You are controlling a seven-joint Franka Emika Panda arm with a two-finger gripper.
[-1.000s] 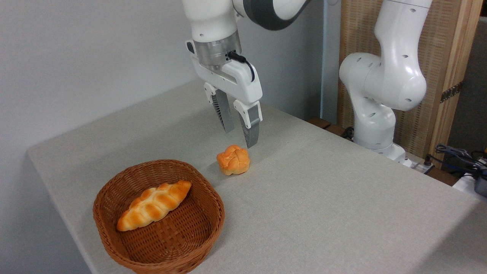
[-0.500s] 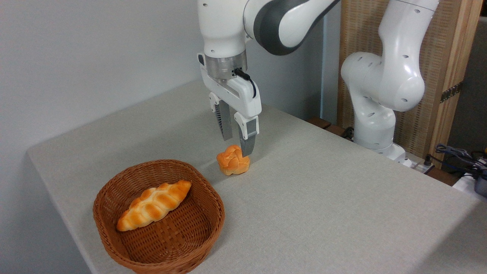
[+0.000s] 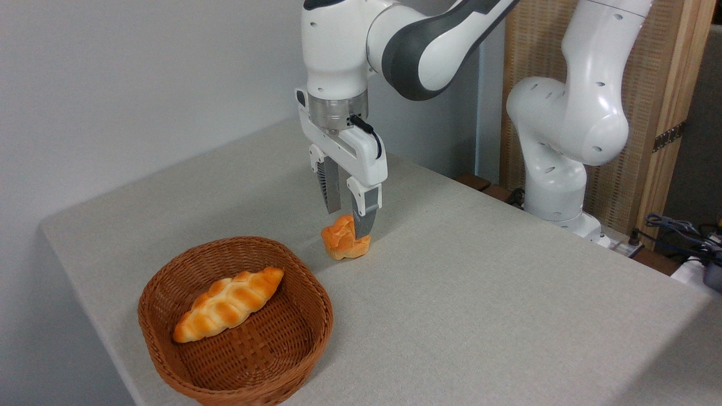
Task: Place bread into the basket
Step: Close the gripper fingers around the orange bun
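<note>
The bread (image 3: 340,241), a small golden-orange knotted bun, sits on the grey table just beyond the far right rim of the basket (image 3: 324,316). My gripper (image 3: 347,225) points straight down over it and is open. One fingertip comes down at the bun's right front and hides part of it, while the other stands behind the bun's top. The bun still rests on the table. The brown wicker basket stands at the near left of the table.
A long braided loaf (image 3: 228,304) lies slantwise inside the basket. The arm's white base (image 3: 555,169) rises at the table's far right, with cables (image 3: 682,237) beyond it. The table edge (image 3: 84,293) runs close to the basket's left side.
My gripper has come down and slightly right, from well above the bun to straddling its top. Its fingers stand as far apart as before. Bun and basket have not moved.
</note>
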